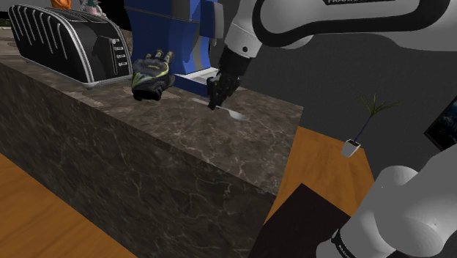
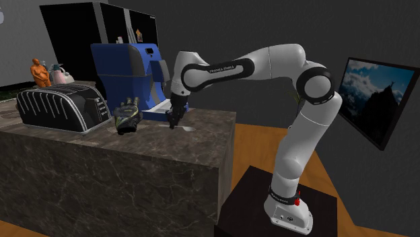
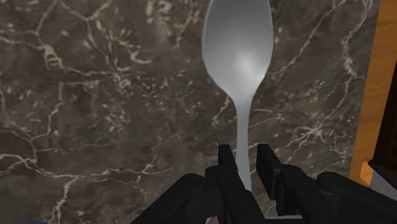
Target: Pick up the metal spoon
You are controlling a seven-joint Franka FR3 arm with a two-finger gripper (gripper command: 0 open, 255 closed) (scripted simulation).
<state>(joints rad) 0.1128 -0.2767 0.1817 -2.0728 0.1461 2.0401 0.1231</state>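
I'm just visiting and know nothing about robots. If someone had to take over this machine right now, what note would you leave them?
Spoon: lying flat on the stone counter, in front of the blue machine, with a glove beside it.
Claw: down at the counter, set over the spoon's handle. Whether it has gripped cannot be told.
Done: the reach and the line-up on the handle.
Left: make sure of the grip, then lift the spoon off the counter.

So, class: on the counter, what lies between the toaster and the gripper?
A black and green glove, between the toaster and the gripper in the second exterior view, and likewise in the shoulder view.
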